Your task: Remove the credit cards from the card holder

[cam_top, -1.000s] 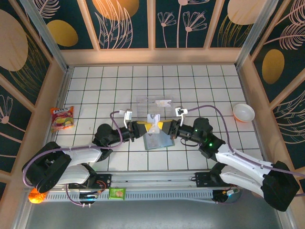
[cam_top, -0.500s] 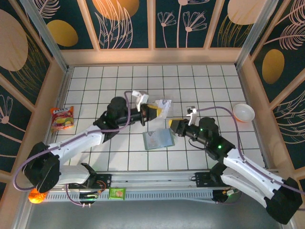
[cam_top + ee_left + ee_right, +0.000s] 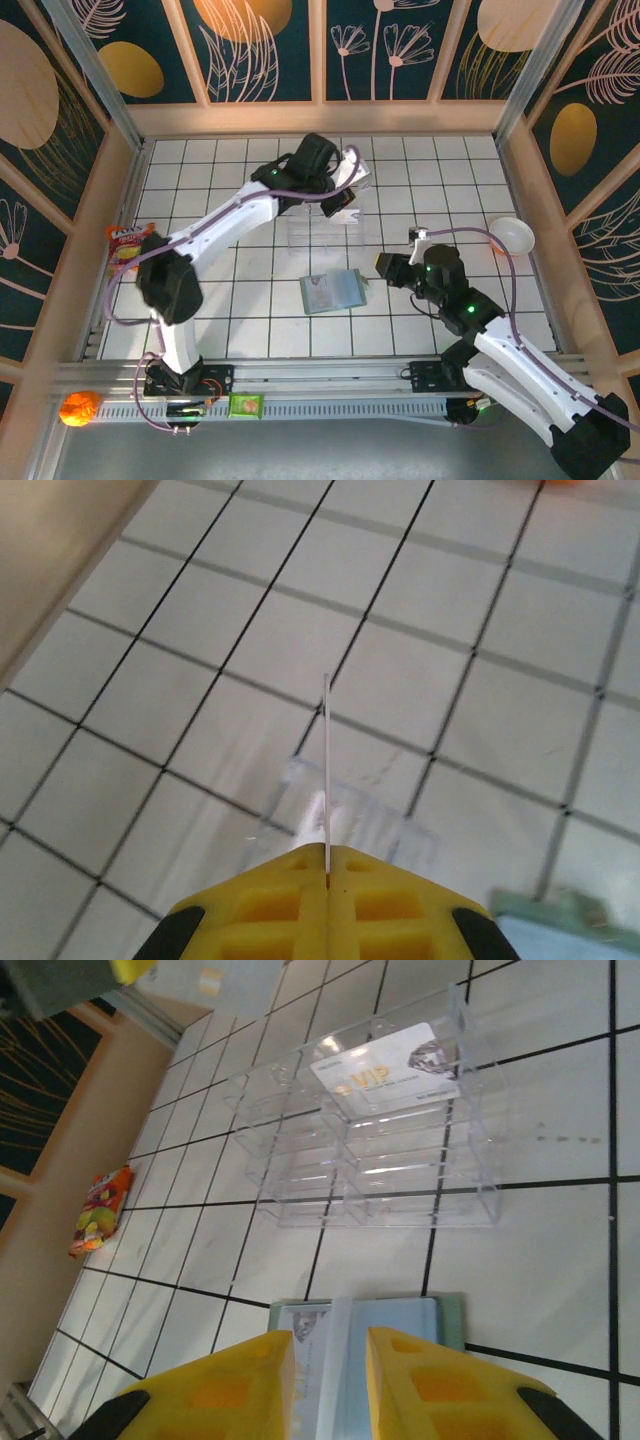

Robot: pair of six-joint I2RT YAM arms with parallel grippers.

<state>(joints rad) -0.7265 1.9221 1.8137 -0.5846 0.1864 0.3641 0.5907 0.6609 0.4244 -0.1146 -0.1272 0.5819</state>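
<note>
Over the far tiles of the white desk (image 3: 450, 180), the left fingers (image 3: 327, 860) pinch a credit card (image 3: 327, 760) edge-on (a mere white line from the wrist camera) above a clear divided tray (image 3: 308, 228). A second ago both arms were huddled over the card holder (image 3: 333, 291). Now the left arm has swung away with its catch, and the right fingers (image 3: 384, 264) have sprung apart and drawn back, empty, just to the holder's right. That puts one more card out of the holder, seemingly bound for the tray, where a white card marked VIP (image 3: 385, 1072) already lies in one compartment. The holder itself lies open and flat at mid-desk, just on the arms' side of the tray, its two matte grey-green panels spread. Pale card faces (image 3: 390, 1325) show in it from the right wrist camera, so the job looks unfinished.
</note>
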